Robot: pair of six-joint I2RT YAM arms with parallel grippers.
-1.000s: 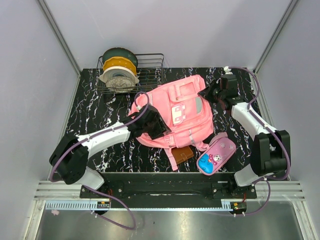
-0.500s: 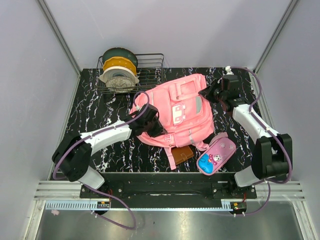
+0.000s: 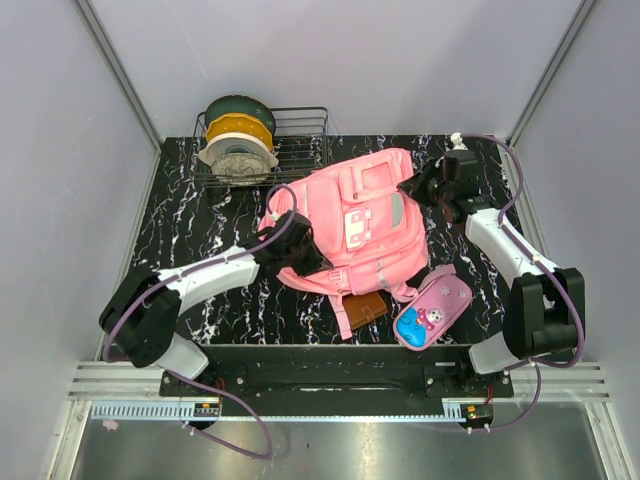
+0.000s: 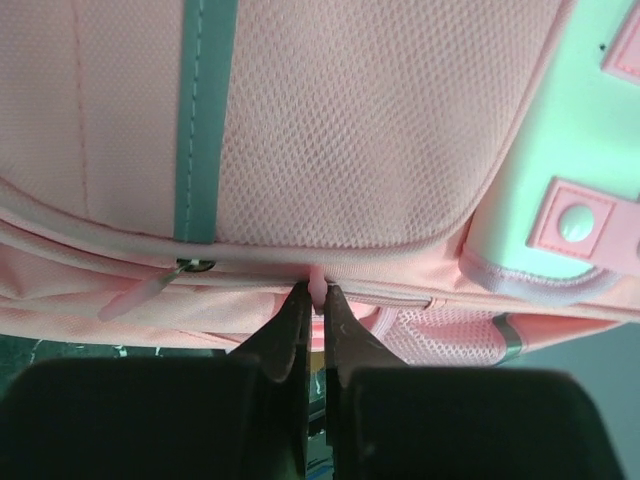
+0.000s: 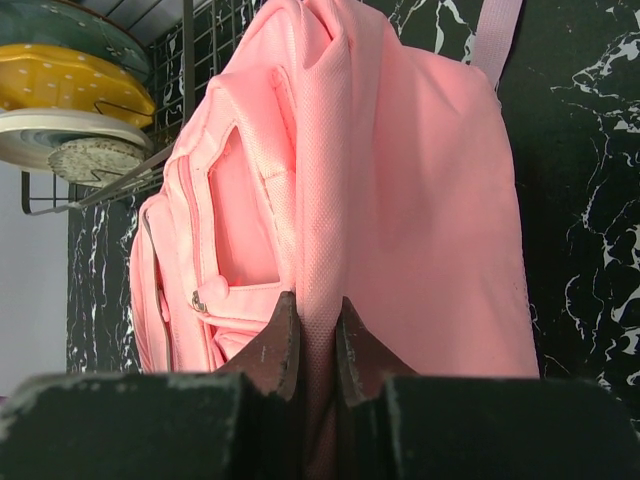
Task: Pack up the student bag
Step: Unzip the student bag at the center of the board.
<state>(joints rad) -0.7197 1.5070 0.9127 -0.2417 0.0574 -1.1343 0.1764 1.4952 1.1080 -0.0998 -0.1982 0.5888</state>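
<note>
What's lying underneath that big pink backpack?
A brown flat item pokes out beneath the student bag at its near edge, on the black marbled table. Anything else under it is covered.

Mid desk (image 3: 190, 215): student bag (image 3: 360, 215); rack (image 3: 302, 148) w/ plates (image 3: 238, 138) behind it, to left; pencil case (image 3: 433, 311) in front, to right.

No words, numbers or signs can be read in any view. A cartoon picture is seen on the pencil case (image 3: 432, 310), but no letters can be made out there. The patch (image 3: 357, 228) on the bag (image 3: 350, 200) is too small to read.
</note>
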